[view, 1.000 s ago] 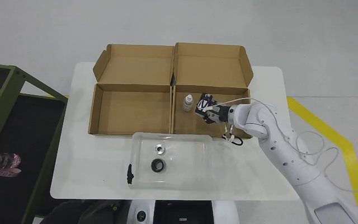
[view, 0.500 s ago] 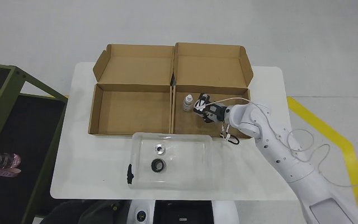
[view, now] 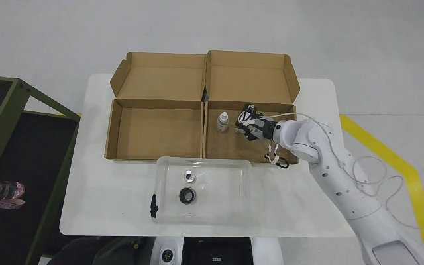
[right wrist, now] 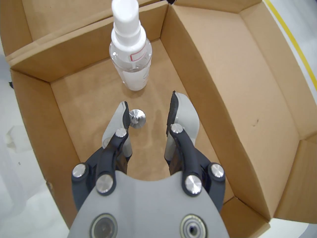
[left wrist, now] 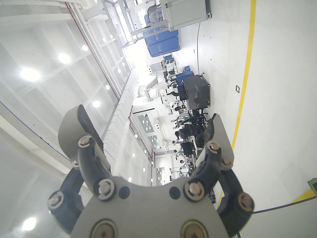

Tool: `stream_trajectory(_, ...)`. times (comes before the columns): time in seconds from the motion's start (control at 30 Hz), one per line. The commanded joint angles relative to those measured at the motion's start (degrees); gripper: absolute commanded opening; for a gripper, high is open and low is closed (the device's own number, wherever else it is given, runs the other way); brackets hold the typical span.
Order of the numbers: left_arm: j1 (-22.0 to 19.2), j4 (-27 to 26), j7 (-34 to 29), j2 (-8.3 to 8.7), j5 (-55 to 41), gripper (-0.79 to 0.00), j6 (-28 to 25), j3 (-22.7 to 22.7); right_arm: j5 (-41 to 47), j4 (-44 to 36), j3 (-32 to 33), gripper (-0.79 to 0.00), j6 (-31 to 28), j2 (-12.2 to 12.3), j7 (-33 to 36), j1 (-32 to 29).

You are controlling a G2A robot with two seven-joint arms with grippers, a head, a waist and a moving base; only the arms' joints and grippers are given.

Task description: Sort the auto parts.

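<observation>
My right gripper is open, above the right cardboard box. A small silver metal part lies on the box floor well below the fingers. A clear spray bottle with a white cap stands upright just beyond the gripper in the same box. A clear plastic bin at the table's front holds a small silver part and a black ring. My left gripper is open, holds nothing and points roughly level into a hall.
The left cardboard box has a bare floor. Both boxes have their lids folded back on the far side. A black latch sits on the bin's left edge. A dark cart stands to the left of the table.
The right gripper has shifted a little to the right and toward the back above the right box. Bottle and bin parts stayed put.
</observation>
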Motion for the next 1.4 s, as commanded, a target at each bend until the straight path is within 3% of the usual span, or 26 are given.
stream_trajectory(0.0, 0.0, 0.0, 0.0, 0.0, 0.0, 0.0, 0.0, 0.0, 0.4, -2.0, 2.0, -0.486, -0.6, 0.5, 0.2, -1.3)
stream_trajectory(0.27, 0.0, 0.0, 0.0, 0.0, 0.0, 0.0, 0.0, 0.0, 3.5, -11.0, 7.7, -0.48, -4.2, 2.1, -0.2, -7.4)
stream_trajectory(0.5, 0.0, 0.0, 0.0, 0.0, 0.0, 0.0, 0.0, 0.0, 4.0, -18.2, 8.2, -0.483, -5.9, 2.6, -1.2, -11.6)
stream_trajectory(0.77, 0.0, 0.0, 0.0, 0.0, 0.0, 0.0, 0.0, 0.0, 1.6, -23.0, 3.1, -0.468, -8.7, 2.3, -3.1, -13.1)
stream_trajectory(1.37, 0.0, 0.0, 0.0, 0.0, 0.0, 0.0, 0.0, 0.0, -7.0, -21.8, -11.3, -0.471, -5.7, -0.7, -2.5, -8.3)
